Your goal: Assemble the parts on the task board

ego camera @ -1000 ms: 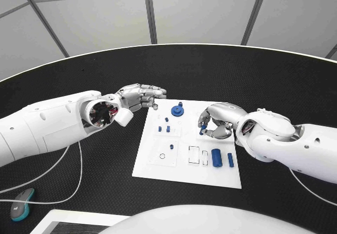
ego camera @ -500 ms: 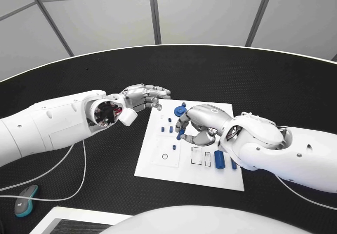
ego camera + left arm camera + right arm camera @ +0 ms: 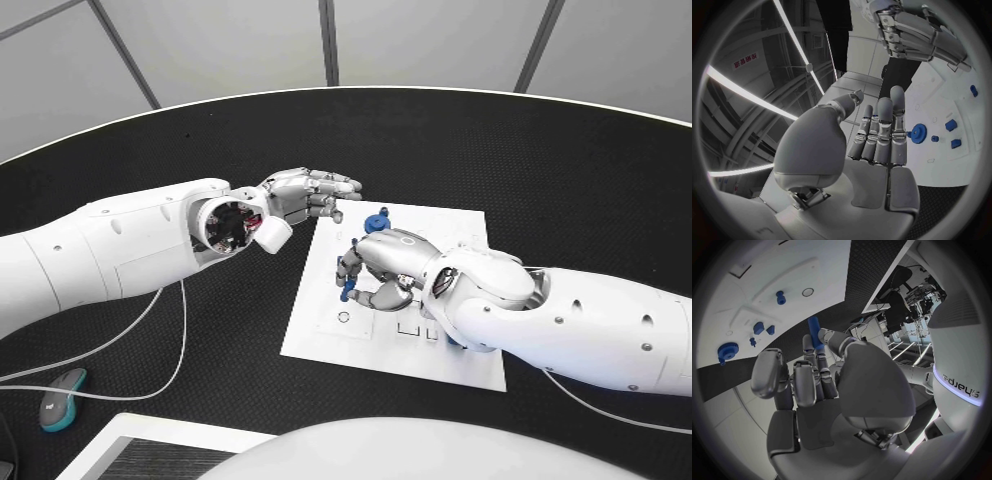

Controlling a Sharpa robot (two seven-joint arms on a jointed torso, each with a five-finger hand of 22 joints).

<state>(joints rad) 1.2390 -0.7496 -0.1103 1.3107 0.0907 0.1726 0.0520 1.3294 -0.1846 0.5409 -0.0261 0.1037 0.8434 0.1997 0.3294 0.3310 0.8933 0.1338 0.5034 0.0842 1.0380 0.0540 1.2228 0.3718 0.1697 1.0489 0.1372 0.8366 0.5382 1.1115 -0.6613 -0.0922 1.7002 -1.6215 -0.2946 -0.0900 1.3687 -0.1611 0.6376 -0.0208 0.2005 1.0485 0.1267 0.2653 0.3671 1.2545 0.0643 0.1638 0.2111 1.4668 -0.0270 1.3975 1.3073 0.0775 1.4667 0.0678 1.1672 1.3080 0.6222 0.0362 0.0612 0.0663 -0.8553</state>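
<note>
Over the task board (image 3: 459, 352), the right hand (image 3: 378, 268) pinches a blue peg (image 3: 814, 332) — long axis pointing down at the sockets just beneath. Left hand (image 3: 306, 196) hovers beside the board's far corner, fingers apart, holding nothing.

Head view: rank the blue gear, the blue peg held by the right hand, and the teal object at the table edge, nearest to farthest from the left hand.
1. Blue gear, on the board's far end beside the left hand.
2. Blue peg, pinched by the right hand over the board.
3. Teal object, at the near table edge.
</note>
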